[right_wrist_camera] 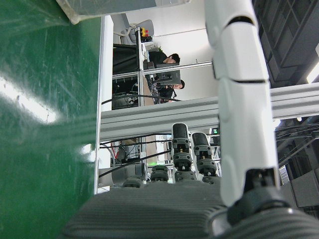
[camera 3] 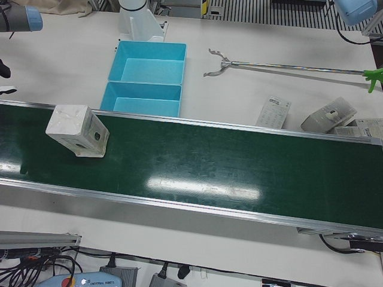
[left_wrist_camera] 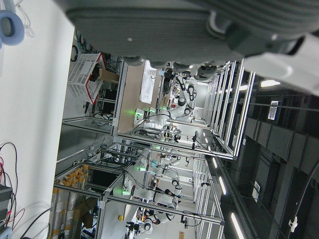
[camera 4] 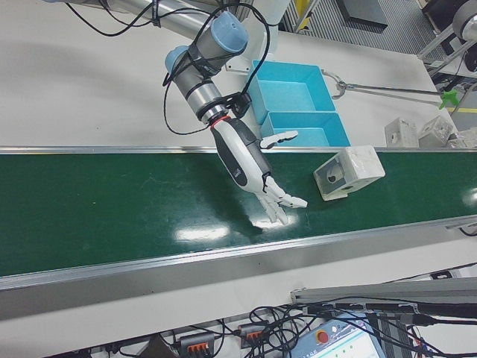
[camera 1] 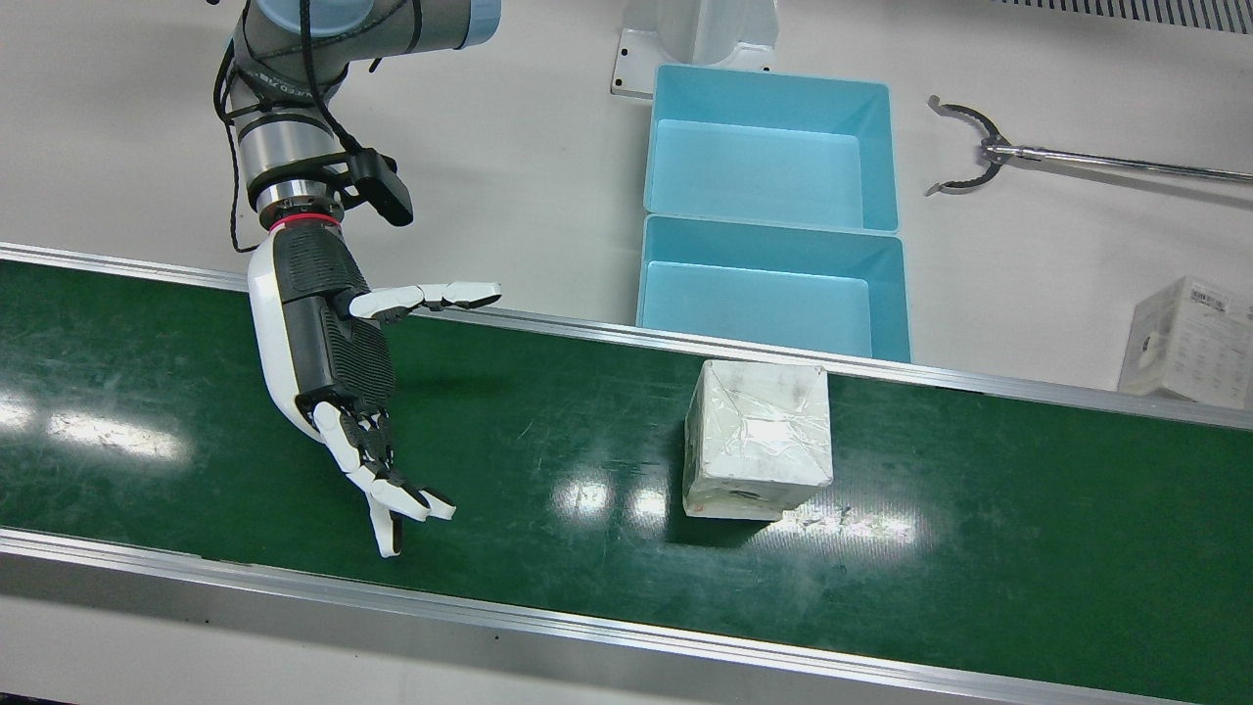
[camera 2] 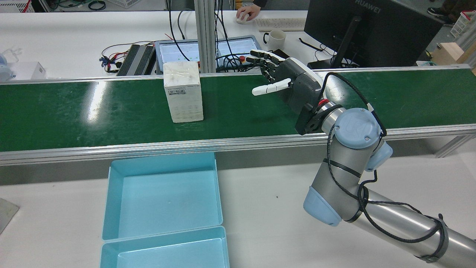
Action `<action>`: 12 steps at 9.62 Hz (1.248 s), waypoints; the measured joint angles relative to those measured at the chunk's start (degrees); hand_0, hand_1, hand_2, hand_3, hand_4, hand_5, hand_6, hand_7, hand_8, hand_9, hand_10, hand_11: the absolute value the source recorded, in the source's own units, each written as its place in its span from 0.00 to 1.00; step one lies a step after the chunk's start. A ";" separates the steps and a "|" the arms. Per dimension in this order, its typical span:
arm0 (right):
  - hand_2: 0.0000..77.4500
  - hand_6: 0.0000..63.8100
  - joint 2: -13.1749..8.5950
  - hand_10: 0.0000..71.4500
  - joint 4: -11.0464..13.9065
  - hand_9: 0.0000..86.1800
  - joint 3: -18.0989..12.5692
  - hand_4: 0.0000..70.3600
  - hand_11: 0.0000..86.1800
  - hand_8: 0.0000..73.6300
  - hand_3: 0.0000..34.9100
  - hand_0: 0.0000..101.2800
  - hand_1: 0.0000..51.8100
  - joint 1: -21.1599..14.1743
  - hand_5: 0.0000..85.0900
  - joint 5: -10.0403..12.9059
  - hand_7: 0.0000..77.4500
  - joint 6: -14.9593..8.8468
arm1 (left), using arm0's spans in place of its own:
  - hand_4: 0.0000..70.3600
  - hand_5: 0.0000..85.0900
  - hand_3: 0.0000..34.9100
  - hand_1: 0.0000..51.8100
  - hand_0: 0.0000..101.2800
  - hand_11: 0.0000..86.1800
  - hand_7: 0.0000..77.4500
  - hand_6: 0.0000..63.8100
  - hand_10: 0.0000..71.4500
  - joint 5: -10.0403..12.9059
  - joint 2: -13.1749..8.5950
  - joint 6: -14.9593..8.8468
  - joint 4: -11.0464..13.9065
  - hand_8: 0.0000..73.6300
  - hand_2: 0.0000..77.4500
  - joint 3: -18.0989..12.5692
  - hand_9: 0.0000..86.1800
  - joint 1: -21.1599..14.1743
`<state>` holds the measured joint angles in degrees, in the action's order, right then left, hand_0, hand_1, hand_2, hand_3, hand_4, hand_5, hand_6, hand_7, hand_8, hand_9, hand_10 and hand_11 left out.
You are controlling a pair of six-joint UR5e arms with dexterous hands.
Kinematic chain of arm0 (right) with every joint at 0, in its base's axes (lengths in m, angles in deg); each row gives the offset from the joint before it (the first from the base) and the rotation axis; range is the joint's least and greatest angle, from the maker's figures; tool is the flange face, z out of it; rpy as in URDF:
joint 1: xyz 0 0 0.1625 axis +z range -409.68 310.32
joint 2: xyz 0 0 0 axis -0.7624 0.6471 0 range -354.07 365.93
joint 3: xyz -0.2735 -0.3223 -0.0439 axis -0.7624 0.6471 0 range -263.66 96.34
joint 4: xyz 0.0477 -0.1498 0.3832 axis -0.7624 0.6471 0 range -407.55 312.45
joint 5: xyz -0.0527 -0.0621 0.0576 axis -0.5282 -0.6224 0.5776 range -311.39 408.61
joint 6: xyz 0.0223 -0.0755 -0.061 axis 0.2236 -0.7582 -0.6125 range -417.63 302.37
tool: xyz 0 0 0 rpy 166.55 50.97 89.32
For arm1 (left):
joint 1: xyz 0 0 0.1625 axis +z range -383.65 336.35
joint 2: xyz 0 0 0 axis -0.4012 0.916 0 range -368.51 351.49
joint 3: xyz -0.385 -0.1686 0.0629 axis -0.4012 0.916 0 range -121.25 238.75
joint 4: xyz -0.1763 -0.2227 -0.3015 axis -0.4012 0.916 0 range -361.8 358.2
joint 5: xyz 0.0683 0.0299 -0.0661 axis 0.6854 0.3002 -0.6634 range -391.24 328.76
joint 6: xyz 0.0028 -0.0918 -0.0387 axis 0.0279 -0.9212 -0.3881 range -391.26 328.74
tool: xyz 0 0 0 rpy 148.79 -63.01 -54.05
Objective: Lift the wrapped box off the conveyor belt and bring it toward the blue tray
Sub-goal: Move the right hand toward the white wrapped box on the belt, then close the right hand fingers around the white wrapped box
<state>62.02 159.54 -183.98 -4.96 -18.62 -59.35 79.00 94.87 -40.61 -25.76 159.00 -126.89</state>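
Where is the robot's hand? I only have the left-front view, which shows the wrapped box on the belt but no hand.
Observer: The right hand is out over the conveyor belt, well apart from the wrapped box.
Operator: Open or closed?
Observer: Open, with its fingers spread and holding nothing.
Operator: And the left hand?
Observer: Only its own camera shows an edge of the left hand; I cannot tell its state.
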 joint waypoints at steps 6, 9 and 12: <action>0.13 0.10 -4.26 0.00 -0.02 0.07 3.94 0.13 0.01 0.04 0.00 0.52 0.40 -0.70 0.21 0.17 0.26 -2.50 | 0.01 0.01 0.00 0.00 0.00 0.01 0.01 0.01 0.01 0.00 0.00 0.00 0.00 0.01 0.01 0.00 0.00 0.00; 0.13 0.12 -7.06 0.00 -0.07 0.07 5.64 0.13 0.01 0.04 0.04 0.53 0.40 -1.03 0.22 0.30 0.27 -4.64 | 0.01 0.01 0.00 0.00 0.00 0.01 0.01 0.01 0.01 0.00 0.00 0.00 0.00 0.01 0.01 0.00 0.00 0.00; 0.13 0.11 -7.53 0.00 -0.03 0.07 5.74 0.13 0.01 0.04 0.04 0.53 0.40 -2.59 0.22 0.45 0.27 -5.37 | 0.01 0.01 0.00 0.00 0.00 0.00 0.01 0.01 0.01 0.00 0.00 0.00 0.00 0.01 0.01 0.00 0.00 0.00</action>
<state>54.49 159.51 -178.24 -7.55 -18.17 -64.72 78.99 94.87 -40.61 -25.76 159.00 -126.88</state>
